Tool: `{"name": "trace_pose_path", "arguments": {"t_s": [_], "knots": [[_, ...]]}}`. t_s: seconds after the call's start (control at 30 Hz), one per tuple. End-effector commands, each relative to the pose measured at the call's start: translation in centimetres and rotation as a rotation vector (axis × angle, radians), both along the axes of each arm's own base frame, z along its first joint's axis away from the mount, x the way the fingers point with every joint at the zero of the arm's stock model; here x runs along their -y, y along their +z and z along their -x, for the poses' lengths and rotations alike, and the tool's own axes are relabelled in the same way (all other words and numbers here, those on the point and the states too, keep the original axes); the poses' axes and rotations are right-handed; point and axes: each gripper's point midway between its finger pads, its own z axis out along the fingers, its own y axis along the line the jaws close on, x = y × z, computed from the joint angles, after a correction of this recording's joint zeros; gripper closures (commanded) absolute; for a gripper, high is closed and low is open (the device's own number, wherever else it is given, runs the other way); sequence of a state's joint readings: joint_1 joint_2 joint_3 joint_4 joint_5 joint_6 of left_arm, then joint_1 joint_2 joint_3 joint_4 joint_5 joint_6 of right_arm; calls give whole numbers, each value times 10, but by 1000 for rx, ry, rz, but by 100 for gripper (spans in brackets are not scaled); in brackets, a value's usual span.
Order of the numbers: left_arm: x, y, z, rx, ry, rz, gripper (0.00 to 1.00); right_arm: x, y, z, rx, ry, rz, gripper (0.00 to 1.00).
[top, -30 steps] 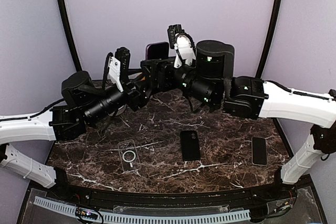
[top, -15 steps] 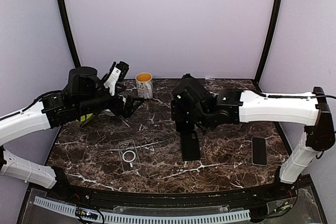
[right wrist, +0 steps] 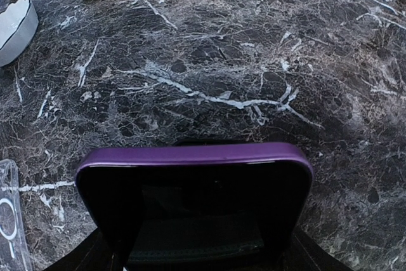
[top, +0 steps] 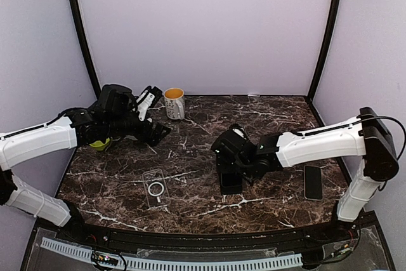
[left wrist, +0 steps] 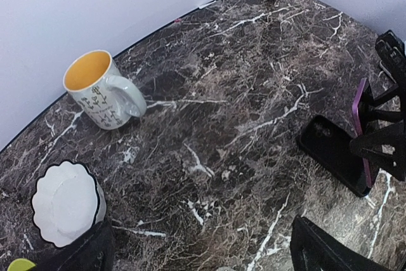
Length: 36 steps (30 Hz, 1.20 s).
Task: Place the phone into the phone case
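At far left, the left gripper [top: 157,132] hovers over the table [top: 190,150] with its jaws wide apart and nothing between them, close to a mug [top: 174,103] and well away from the work. Nearer the camera the clear case [top: 155,188] lies flat and unheld, white ring showing. To its right, at the table's middle, the right gripper [top: 228,168] is clamped across the width of the purple-edged phone [right wrist: 196,207]. The phone looks tipped up off the table, though whether one end rests on the surface cannot be told. A second phone [top: 313,182] lies flat near the right edge. The main risk appears to be the loose black case: with no hand pinning it, the soft shell could slide or buckle when the phone is pressed in, leaving a corner unseated. The hold on the phone's smooth sides could also slip during the lowering into the black case right beneath, dropping it on the stone. A steep entry angle may catch the case's lip and flip the shell over. The idle left arm would need to cross toward the case, and both arms meeting there could collide.
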<state>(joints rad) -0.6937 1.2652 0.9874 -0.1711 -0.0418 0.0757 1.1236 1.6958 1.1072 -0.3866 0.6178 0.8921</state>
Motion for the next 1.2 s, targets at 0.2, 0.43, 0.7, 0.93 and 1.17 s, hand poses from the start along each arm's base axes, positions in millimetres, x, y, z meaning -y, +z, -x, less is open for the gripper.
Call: {"name": "trace_pose_path", "arguments": {"t_s": [0.2,0.43,0.7,0.93,1.17], "knots": [[-9,5,3,49,-12,1,1,-12,-10,-16,-2,-59,-47,100],[-8,8,5,57,-24,12,1,-11,-16,-17,-13,-36,-8,100],[-8,6,4,54,-25,8,1,-13,-33,-11,-60,-5,9,100],[-7,6,5,55,-31,9,1,-10,-48,-4,-102,20,55,100],[-8,7,5,58,-31,10,1,-5,-63,4,-147,4,54,100]]}}
